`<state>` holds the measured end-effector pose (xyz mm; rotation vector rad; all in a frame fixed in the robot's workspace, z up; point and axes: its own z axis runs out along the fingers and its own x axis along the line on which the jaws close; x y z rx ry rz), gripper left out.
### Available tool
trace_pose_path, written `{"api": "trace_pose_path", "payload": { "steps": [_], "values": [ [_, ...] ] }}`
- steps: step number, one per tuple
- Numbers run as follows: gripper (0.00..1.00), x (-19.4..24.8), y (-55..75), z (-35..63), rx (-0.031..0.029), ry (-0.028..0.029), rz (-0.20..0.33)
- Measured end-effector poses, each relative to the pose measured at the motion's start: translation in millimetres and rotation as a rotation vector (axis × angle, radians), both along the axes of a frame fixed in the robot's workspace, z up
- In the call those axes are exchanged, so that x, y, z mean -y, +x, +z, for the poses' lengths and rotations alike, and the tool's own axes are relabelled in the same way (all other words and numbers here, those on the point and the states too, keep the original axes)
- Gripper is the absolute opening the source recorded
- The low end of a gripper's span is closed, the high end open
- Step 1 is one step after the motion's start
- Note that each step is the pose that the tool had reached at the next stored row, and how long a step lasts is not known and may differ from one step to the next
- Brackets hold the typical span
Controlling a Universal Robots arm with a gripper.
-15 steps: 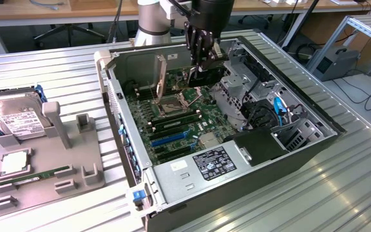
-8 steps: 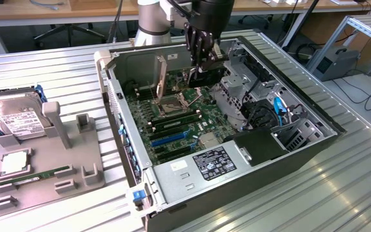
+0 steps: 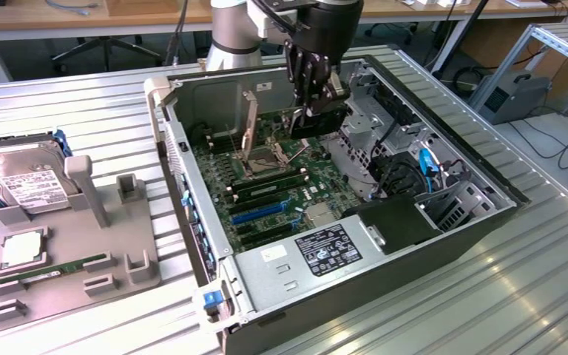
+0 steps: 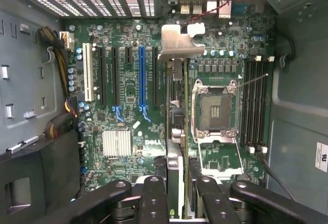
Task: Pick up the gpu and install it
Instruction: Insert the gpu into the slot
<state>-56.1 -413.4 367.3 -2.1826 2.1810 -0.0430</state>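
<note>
Bench (image 3: 521, 296): ribbed metal surface nearest the exterior view, carrying an open computer case (image 3: 383, 296) and, toward the exterior view's left, a grey parts fixture (image 3: 67, 288).
Fixture contents: slim green RAM stick (image 3: 62, 268) lying in its groove; boxy hard drive (image 3: 23, 181) with white label propped at the farther end; no expansion card seen on it.
Case interior: motherboard (image 4: 128, 106) exposed, with a blue expansion slot (image 4: 142, 75) empty and a CPU socket (image 4: 215, 108) open beside it.
Gpu (image 3: 322, 122): inside the case, over the farther part of the motherboard; held on edge, dark board downward. Seen edge-on in the wrist view (image 4: 174, 126), with its silver bracket (image 4: 179, 39) toward the perforated rear wall of the case.
Tool (image 3: 312, 103): closed on the gpu, fingers (image 4: 154, 198) pressing on both flat faces of the card from above.
Alignment: card edge running parallel to the slots, lying between the blue slot and the CPU socket in the wrist view; contact with the board not discernible.
Done: pick-up complete, judged from the card clamped in the tool and carried into the case.
Left: installation, judged unfinished, with the card apparently above the board, not seated in any slot.
</note>
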Motion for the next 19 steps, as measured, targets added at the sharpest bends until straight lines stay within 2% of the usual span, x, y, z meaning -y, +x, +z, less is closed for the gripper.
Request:
{"api": "trace_pose_path", "payload": {
  "steps": [6,19],
  "values": [
    [0.27,2.6,0.0,-4.6,0.0000,-0.0001,0.000],
    [0.27,3.8,-0.3,-8.0,0.0000,0.0000,0.000]
  ]
}}
